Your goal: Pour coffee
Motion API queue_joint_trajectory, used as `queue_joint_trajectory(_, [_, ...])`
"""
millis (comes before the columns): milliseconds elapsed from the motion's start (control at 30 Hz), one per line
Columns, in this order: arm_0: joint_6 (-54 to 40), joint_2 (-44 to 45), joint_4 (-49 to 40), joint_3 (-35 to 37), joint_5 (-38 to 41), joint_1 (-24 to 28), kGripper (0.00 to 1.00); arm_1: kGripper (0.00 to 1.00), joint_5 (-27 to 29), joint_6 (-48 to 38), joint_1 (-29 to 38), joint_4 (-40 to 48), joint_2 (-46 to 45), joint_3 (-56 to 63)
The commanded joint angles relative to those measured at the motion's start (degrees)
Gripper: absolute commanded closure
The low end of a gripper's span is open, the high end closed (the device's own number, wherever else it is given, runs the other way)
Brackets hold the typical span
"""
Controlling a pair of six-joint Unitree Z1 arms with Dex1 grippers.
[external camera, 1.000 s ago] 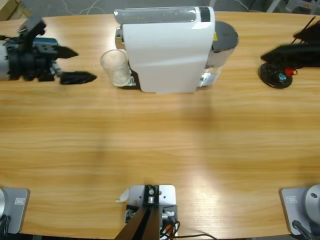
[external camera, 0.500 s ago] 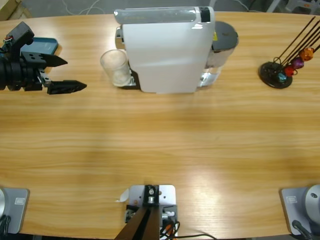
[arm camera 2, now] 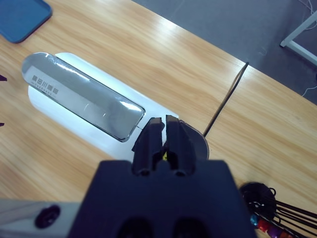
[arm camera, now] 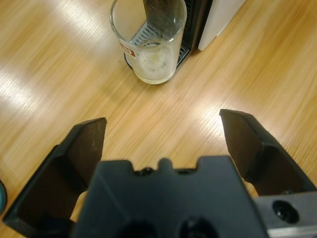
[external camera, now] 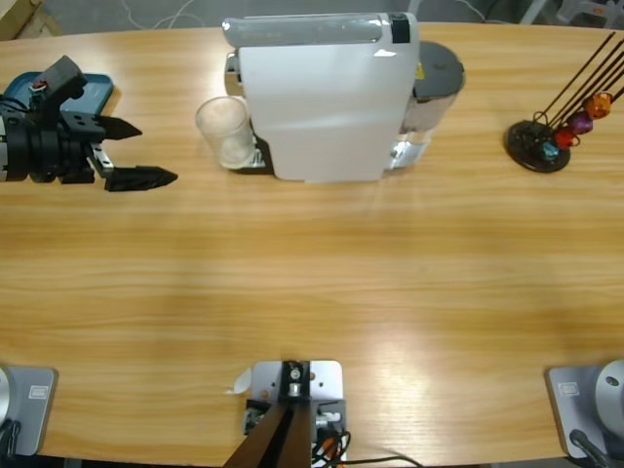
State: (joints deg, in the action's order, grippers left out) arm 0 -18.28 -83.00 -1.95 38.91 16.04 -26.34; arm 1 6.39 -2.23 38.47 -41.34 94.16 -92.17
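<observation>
The long wooden table [external camera: 322,283] fills the high view, and the biggest thing on it is a white coffee machine [external camera: 327,97] standing at the far side near the middle, with a grey round part at its right end. From above in the right wrist view the machine [arm camera 2: 84,106] shows a clear curved lid along its top. At the far right of the table stands a black capsule stand [external camera: 546,136] with thin rods and coloured capsules. At the far left a blue flat object [external camera: 93,90] lies partly under the left arm. The left gripper [external camera: 136,153] comes in from the left edge with its two black jaws spread wide apart, holding nothing, pointed toward a clear glass tumbler [external camera: 224,130] that stands just left of the machine, at its drip grille. In the left wrist view the glass [arm camera: 148,39] holds no coffee, only something whitish at its bottom. The right gripper [arm camera 2: 159,130] hangs above the machine, jaws pressed together, empty.
</observation>
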Motion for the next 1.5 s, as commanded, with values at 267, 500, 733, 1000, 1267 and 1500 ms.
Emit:
queue_joint_trajectory(267, [-0.7, -1.8, -0.3, -1.5, -0.8, -0.6, 0.000, 1.000, -2.0, 1.4, -0.8, -1.6, 5.3, 0.0])
queue_joint_trajectory(500, [-0.7, -2.3, -0.2, -1.5, -0.8, -0.6, 0.000, 1.000, -2.3, 1.4, -0.8, -1.6, 5.9, 0.3])
queue_joint_trajectory(733, [-1.1, -2.5, -0.2, -1.6, -0.8, -0.6, 0.000, 1.000, -2.3, 1.4, -0.8, -1.1, 6.4, 0.6])
queue_joint_trajectory(1000, [-1.3, -2.7, -0.2, -1.6, -0.8, -0.6, 0.000, 1.000, -2.5, 1.4, -0.8, -0.4, 6.5, 2.3])
queue_joint_trajectory(1267, [-1.3, -3.1, 0.0, -1.6, -0.8, -0.6, 0.000, 1.000, -2.7, 1.4, -0.8, 0.0, 7.1, 2.4])
queue_joint_trajectory(1500, [-1.5, -3.5, 0.3, -1.6, -0.8, -0.5, 0.000, 1.000, -2.7, 1.4, -0.8, 0.4, 7.2, 4.0])
